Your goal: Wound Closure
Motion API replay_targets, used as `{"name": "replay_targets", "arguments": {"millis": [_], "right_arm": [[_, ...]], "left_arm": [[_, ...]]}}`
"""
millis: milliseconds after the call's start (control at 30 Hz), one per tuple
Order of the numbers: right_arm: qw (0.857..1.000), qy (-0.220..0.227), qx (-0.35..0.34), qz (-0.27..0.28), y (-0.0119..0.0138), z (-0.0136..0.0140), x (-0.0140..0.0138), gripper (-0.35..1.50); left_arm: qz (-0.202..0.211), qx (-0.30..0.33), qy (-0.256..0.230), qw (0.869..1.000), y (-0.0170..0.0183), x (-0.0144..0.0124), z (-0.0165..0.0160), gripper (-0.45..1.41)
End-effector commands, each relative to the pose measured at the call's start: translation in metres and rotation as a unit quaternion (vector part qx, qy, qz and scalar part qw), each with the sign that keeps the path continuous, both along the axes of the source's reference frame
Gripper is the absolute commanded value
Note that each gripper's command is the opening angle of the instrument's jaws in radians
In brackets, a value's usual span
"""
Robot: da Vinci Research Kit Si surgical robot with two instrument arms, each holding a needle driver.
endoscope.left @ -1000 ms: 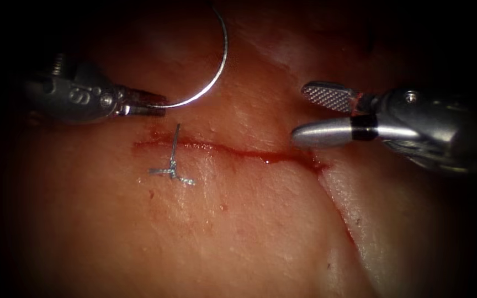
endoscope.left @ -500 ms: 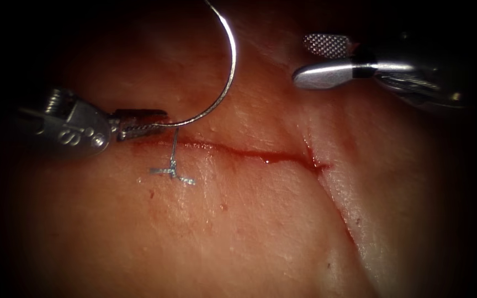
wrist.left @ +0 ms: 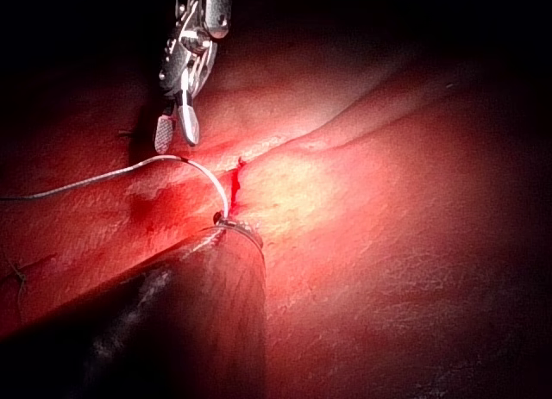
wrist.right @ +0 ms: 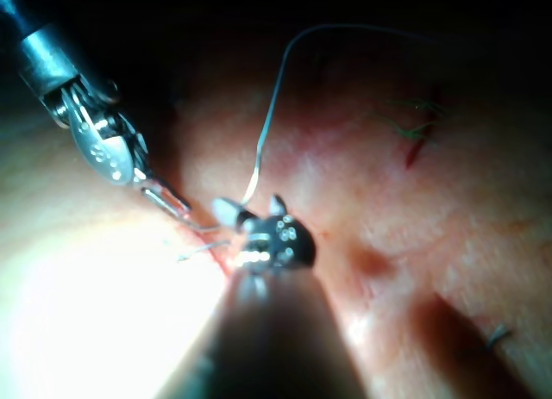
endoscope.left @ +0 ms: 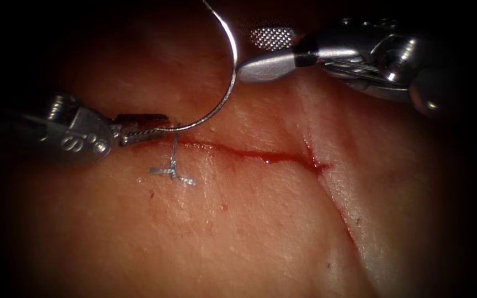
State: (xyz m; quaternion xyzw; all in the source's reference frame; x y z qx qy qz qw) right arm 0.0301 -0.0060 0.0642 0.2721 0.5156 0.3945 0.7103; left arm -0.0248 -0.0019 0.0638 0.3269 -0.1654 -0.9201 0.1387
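My left tool [endoscope.left: 150, 127] comes in from the left, jaws shut on the curved needle [endoscope.left: 228, 83] near one of its ends, just above the left end of the cut [endoscope.left: 249, 153]. The needle arcs up and away, clear of the tissue [endoscope.left: 238, 221]. My right tool [endoscope.left: 247, 52] reaches in from the upper right with jaws open and holding nothing, their tips right at the needle's upper arc. In the right wrist view the needle [wrist.right: 259, 162] runs between my open jaws [wrist.right: 253, 209]. The left wrist view shows my jaws [wrist.left: 226, 222] gripping the needle [wrist.left: 211, 179].
A tied stitch with short cut ends of thread [endoscope.left: 171, 172] crosses the cut near its left end. Red fluid [endoscope.left: 269, 159] lines the cut. A pale fold of tissue [endoscope.left: 349, 215] runs down from the cut's right end. Thread [wrist.left: 60, 189] trails off from the needle.
My right tool has moved up and left until its open jaws reach the needle's arc. My left tool has dropped slightly toward the cut with the needle, then held still.
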Motion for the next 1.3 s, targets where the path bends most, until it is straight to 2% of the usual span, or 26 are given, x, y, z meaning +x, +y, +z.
{"name": "replay_targets", "arguments": {"millis": [33,300,367,400,433,467,600,700,733,767,833,867,900,1000,1100,1133,1167,1233,1300], "right_arm": [[1.000,0.000,0.001,0.003,0.0002,0.0005,0.0014,0.79],[1.000,-0.016,0.008,-0.001,0.0009,0.0009,0.0036,0.77],[1.000,-0.024,0.010,-0.002,0.0010,0.0010,0.0039,0.59],[1.000,-0.024,0.010,-0.002,0.0010,0.0010,0.0039,0.40],[1.000,-0.024,0.010,-0.001,0.0010,0.0009,0.0039,-0.22],[1.000,-0.024,0.010,-0.002,0.0010,0.0009,0.0037,-0.35],[0.998,-0.039,-0.042,-0.003,0.0012,0.0008,0.0029,-0.35],[0.998,-0.043,-0.054,-0.003,0.0014,0.0008,0.0021,-0.35],[0.997,-0.046,-0.057,-0.003,0.0014,0.0009,0.0018,-0.35],[0.997,-0.046,-0.061,-0.003,0.0015,0.0009,0.0015,-0.35],[0.997,-0.045,-0.069,-0.007,0.0014,0.0009,0.0011,-0.35],[0.996,-0.044,-0.075,-0.009,0.0014,0.0009,0.0008,-0.35],[0.995,-0.044,-0.083,-0.013,0.0013,0.0008,0.0006,-0.35],[0.993,-0.038,-0.107,-0.020,0.0010,0.0006,0.0000,-0.35],[0.990,-0.034,-0.136,-0.029,0.0008,0.0004,-0.0006,-0.35],[0.988,-0.033,-0.144,-0.033,0.0006,0.0002,-0.0007,-0.35],[0.987,-0.027,-0.156,-0.037,0.0005,0.0000,-0.0009,-0.35],[0.982,-0.014,-0.180,-0.046,0.0003,-0.0004,-0.0010,-0.35],[0.974,-0.001,-0.218,-0.059,0.0002,-0.0012,-0.0011,-0.35]], "left_arm": [[0.002,-0.001,-0.001,1.000,-0.0001,-0.0006,0.0006,-0.45],[0.003,0.000,-0.002,1.000,-0.0002,-0.0005,0.0005,-0.45],[0.002,-0.001,-0.003,1.000,-0.0002,-0.0005,0.0005,-0.45],[0.002,-0.001,-0.003,1.000,-0.0002,-0.0004,0.0004,-0.45],[0.002,-0.001,-0.003,1.000,-0.0002,-0.0004,0.0004,-0.45],[0.002,-0.001,-0.003,1.000,-0.0002,-0.0004,0.0004,-0.45],[0.002,0.000,-0.003,1.000,-0.0001,-0.0004,0.0004,-0.45],[0.002,0.001,-0.010,1.000,0.0002,-0.0004,0.0002,-0.45],[0.003,0.006,-0.014,1.000,0.0005,-0.0004,0.0001,-0.35],[-0.007,0.021,-0.021,1.000,0.0007,-0.0004,0.0000,0.10],[-0.038,0.073,-0.044,0.996,0.0012,-0.0004,-0.0003,0.56],[-0.051,0.100,-0.056,0.992,0.0014,-0.0004,-0.0005,0.69],[-0.067,0.129,-0.067,0.987,0.0016,-0.0004,-0.0008,0.79],[-0.111,0.235,-0.109,0.959,0.0020,-0.0004,-0.0019,1.08],[-0.140,0.340,-0.135,0.920,0.0023,-0.0004,-0.0030,1.18],[-0.161,0.385,-0.139,0.898,0.0025,-0.0003,-0.0034,1.20],[-0.173,0.414,-0.142,0.883,0.0027,-0.0003,-0.0036,1.16],[-0.186,0.460,-0.143,0.857,0.0031,-0.0002,-0.0038,1.09],[-0.201,0.488,-0.141,0.838,0.0033,-0.0003,-0.0037,1.01]]}}
